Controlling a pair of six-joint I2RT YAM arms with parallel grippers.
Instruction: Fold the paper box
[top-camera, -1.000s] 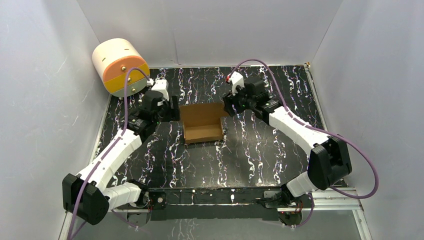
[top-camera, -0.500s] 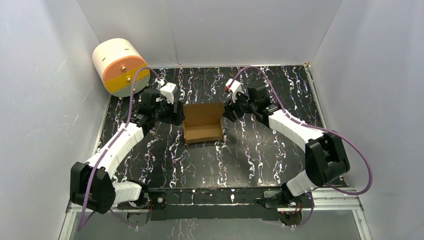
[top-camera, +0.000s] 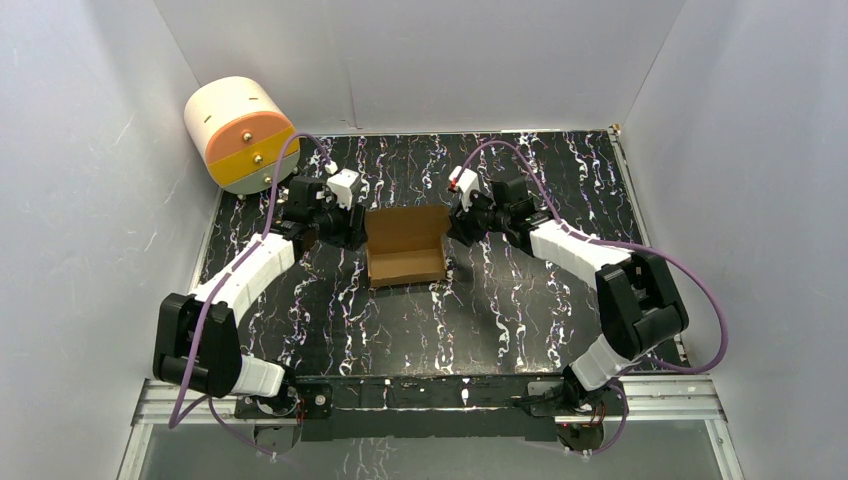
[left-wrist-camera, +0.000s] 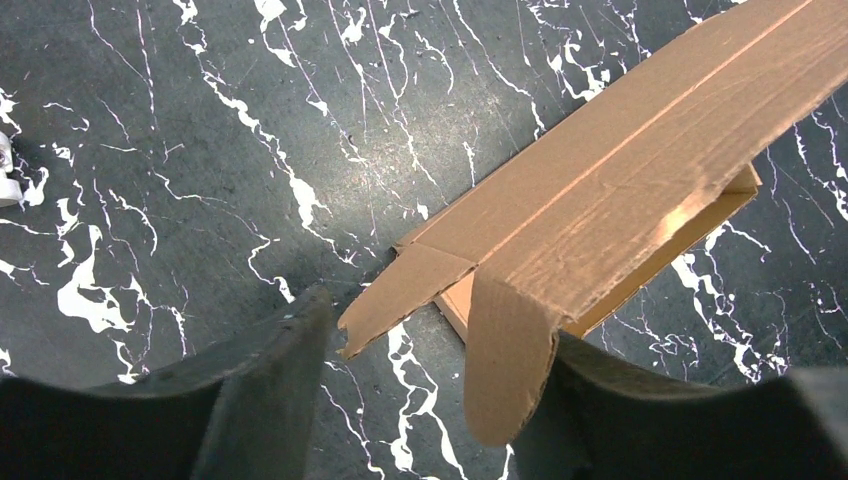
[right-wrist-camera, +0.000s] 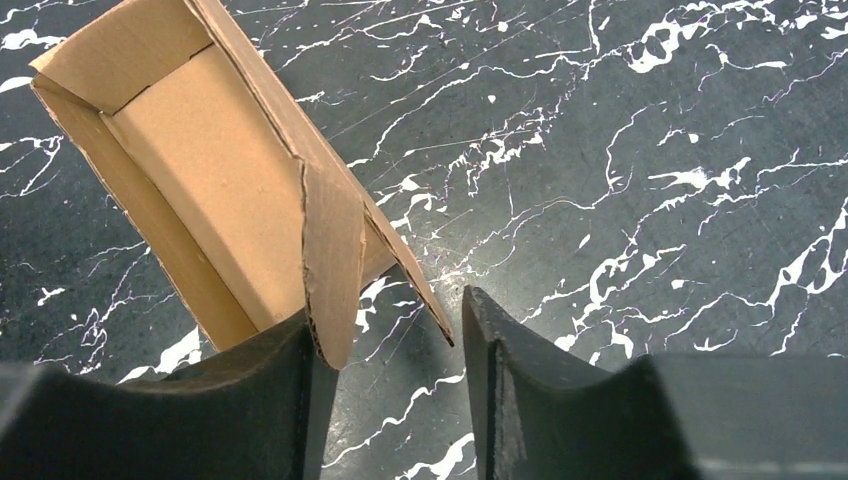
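Note:
The paper box (top-camera: 405, 245) is brown cardboard, partly folded into an open tray in the middle of the black marbled table (top-camera: 520, 310). My left gripper (top-camera: 356, 228) is at its left end and stands open. In the left wrist view the box (left-wrist-camera: 640, 170) reaches between the jaws: a rounded tab (left-wrist-camera: 510, 370) lies against the right finger (left-wrist-camera: 640, 410), and a pointed flap (left-wrist-camera: 395, 300) stops short of the left finger (left-wrist-camera: 265, 390). My right gripper (top-camera: 456, 224) is open at the right end. Its view shows the box (right-wrist-camera: 200, 190), whose rounded tab (right-wrist-camera: 333, 260) rests on the left finger (right-wrist-camera: 250, 400). A thin flap edge (right-wrist-camera: 415, 290) sits in the gap.
A cream, orange and yellow cylindrical drawer unit (top-camera: 240, 133) stands at the back left corner, close behind my left arm. White walls close in the table on three sides. Purple cables arc over both wrists.
Both grippers have moved down to the box's two ends, the left one furthest. The jaws have narrowed around the end flaps. The box itself has stayed put.

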